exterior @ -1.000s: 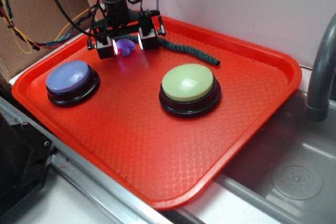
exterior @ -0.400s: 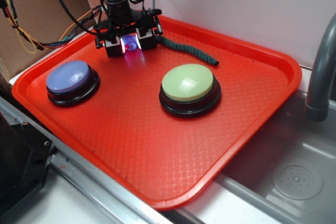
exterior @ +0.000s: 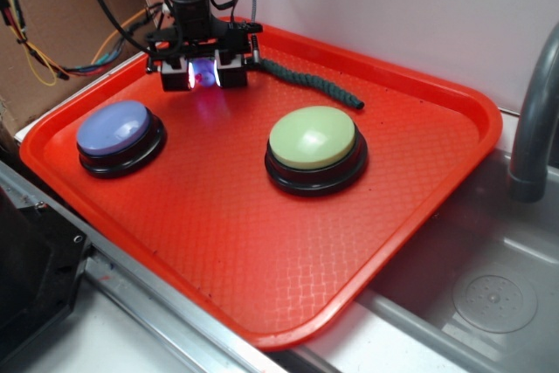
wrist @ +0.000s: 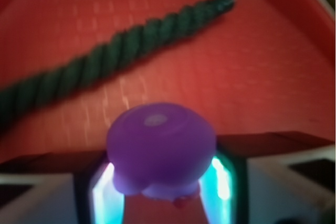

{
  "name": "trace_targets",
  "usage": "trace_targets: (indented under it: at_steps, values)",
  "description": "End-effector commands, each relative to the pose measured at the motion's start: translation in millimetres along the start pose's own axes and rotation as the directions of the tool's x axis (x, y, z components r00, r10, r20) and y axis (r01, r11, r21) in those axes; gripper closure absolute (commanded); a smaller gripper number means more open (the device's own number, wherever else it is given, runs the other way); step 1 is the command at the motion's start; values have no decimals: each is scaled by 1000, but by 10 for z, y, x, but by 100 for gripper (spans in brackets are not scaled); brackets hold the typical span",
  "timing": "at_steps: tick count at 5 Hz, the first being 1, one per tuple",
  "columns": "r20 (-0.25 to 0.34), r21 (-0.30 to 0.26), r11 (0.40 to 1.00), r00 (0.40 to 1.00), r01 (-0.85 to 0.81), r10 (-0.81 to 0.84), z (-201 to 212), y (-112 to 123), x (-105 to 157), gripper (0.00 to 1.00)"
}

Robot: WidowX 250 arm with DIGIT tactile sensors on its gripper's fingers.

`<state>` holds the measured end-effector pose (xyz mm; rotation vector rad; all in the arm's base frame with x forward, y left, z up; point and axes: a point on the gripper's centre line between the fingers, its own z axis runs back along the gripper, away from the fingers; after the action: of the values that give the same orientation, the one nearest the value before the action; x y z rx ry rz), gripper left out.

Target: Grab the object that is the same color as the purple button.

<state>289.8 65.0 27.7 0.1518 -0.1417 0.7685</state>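
1. Wrist view shows the hand (wrist: pixel 160 182) closed on the purple toy (wrist: pixel 160 153), one lit finger pressing each side of it.
2. Behind the toy, the dark green rope (wrist: pixel 113 64) lies slantwise on the red tray (wrist: pixel 262 77).
3. Exterior view puts the hand (exterior: pixel 203 76) at the tray's (exterior: pixel 218 242) far left corner, the toy (exterior: pixel 205 76) glowing between its fingers.
4. Near the tray's left edge sits the purple button (exterior: pixel 118 133); the green button (exterior: pixel 314 146) stands near the middle, well apart.
5. Rope (exterior: pixel 319 85) runs rightward from beside the hand.
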Motion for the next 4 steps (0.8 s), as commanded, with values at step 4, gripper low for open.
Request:
trace_targets:
  at_steps: [4]
  values:
    - [180,-216,803,831,556,-527,1436,-114,-674,100]
